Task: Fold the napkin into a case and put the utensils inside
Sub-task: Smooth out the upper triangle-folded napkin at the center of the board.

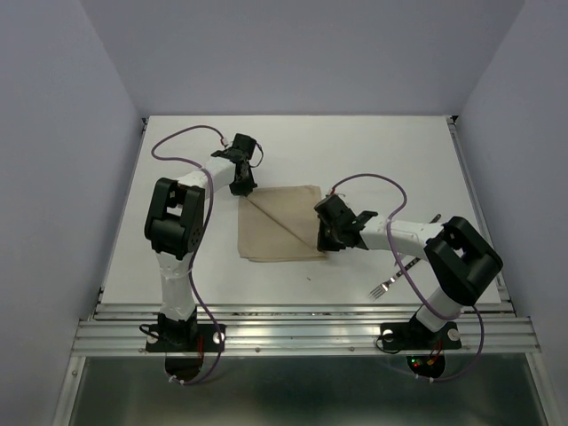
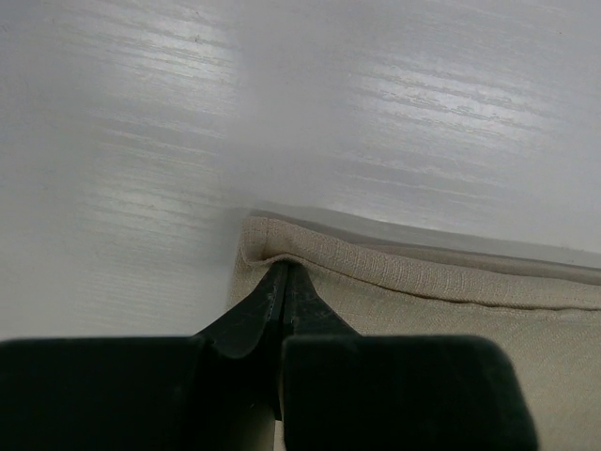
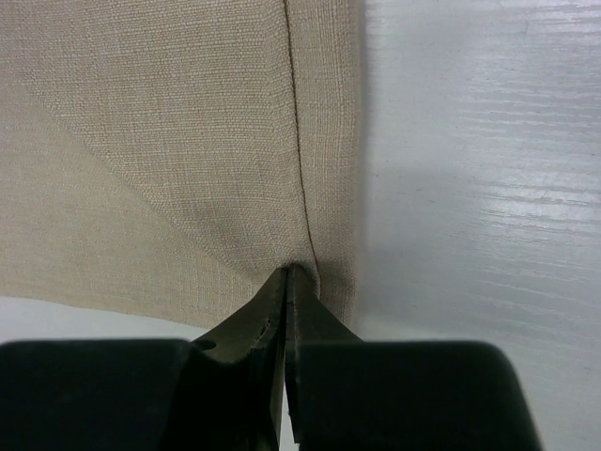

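Top view: the napkin (image 1: 282,224) lies flat on the table (image 1: 373,160) between the two hands, with one diagonal flap laid over it. The left gripper (image 1: 241,186) sits on its far-left corner and the right gripper (image 1: 327,240) on the opposite near-right corner. The fork (image 1: 386,286) lies bare behind the right gripper, beside that arm and well apart from the cloth. What looks like a knife is partly visible by the right arm. No case is formed yet, so the cloth holds nothing.

Left wrist: the fingers are pressed together, pinching the napkin (image 2: 423,310) corner right at the tips. The cloth runs off to the gripper's right, with bare table ahead.

Right wrist: the tips are closed tight on the napkin (image 3: 188,141) corner where the stitched edge ends. The cloth spreads ahead and to the left, with table to the right.

Handling, as a judgement: the cloth looks light, soft and floppy and won't keep a shape. It drags and bunches easily, so corners and edges are the places to grip. A thin pinch could slip off. The fork is stiff, slim and low-lying, best taken mid-handle.
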`<state>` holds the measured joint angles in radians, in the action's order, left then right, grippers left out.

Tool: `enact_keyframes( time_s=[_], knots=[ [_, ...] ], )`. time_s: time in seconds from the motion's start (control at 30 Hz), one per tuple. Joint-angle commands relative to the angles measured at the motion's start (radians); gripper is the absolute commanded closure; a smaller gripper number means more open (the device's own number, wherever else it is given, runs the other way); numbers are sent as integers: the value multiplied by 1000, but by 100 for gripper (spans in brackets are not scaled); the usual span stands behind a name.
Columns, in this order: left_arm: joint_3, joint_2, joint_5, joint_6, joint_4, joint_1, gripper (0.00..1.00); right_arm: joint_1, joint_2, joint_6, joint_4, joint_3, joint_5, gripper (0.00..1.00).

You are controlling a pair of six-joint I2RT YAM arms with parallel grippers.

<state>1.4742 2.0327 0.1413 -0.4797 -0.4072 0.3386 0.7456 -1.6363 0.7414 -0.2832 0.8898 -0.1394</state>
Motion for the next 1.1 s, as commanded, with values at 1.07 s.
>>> enact_keyframes(
  time_s=[1.07],
  knots=[
    [-219,-269,-135,-53,90,48,100,0,111,-30,33,-86,41,97]
  ],
)
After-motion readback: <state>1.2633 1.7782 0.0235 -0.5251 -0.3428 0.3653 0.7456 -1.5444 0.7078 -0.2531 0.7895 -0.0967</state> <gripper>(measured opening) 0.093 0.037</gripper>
